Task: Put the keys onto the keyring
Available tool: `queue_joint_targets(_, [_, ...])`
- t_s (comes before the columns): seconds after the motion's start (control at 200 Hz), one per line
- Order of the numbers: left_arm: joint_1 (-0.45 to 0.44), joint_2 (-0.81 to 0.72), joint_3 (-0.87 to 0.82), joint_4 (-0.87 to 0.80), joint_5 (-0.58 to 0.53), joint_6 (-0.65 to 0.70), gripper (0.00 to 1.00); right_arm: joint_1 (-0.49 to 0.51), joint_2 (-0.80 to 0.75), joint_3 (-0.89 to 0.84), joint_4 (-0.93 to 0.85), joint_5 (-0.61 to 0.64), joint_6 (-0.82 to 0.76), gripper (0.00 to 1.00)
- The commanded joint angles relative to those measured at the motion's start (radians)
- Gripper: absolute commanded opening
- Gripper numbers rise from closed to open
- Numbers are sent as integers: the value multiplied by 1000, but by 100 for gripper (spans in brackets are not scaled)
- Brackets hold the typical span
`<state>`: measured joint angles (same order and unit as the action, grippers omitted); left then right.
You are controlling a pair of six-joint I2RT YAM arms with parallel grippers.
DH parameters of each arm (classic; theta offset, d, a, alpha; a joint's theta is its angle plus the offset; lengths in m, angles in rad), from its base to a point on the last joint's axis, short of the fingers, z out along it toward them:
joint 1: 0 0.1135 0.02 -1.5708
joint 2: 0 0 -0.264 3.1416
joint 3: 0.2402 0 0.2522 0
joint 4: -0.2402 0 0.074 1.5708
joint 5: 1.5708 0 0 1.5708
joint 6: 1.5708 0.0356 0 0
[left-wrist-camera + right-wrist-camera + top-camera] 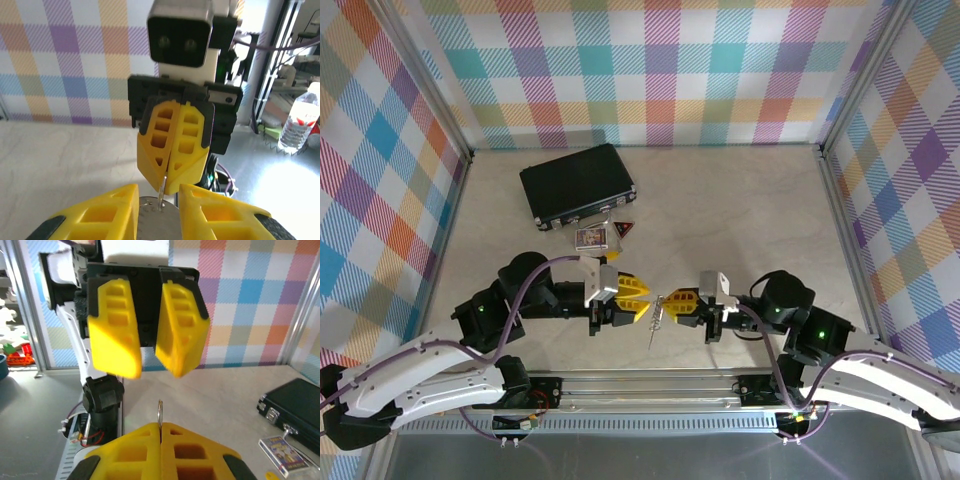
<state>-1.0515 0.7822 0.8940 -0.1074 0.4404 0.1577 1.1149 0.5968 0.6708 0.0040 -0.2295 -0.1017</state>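
My right gripper (pixel 669 303) (pixel 160 426) is shut on the keyring's thin silvery ring (pixel 160 411), which sticks up edge-on from between its fingertips. The keyring's flat grey metal part (pixel 157 220) hangs below that ring and shows as a thin sliver (pixel 655 325) in the top view. Tip to tip with it, my left gripper (pixel 644 303) (pixel 158 190) is open; I cannot tell whether its fingers touch the flat part. A small yellow bit (pixel 270 475) lies by the picture card; too little shows to call it one of the keys.
A black rectangular case (pixel 578 183) (pixel 290 400) lies at the back of the table. In front of it are a small picture card (pixel 590 238) (pixel 282 452) and a red-and-black triangular tag (pixel 623 230). Checked walls close in the table on three sides.
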Motion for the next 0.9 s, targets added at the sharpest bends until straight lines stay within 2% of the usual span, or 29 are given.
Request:
queue_joint_targets(0.0, [-7,-15,8,93,41,-32,28,3,-30,-7,111,-64,35,0])
queue_joint_targets(0.285, [-7,12,13,85,88,-48,34,3,-23,-17,160,-97,50,0])
queue_joint_targets(0.555, [-7,31,20,63,87,-35,29,3,12,3,168,-109,43,0])
queue_joint_targets(0.89, [-7,29,16,45,84,-30,29,3,17,-1,205,-109,52,0])
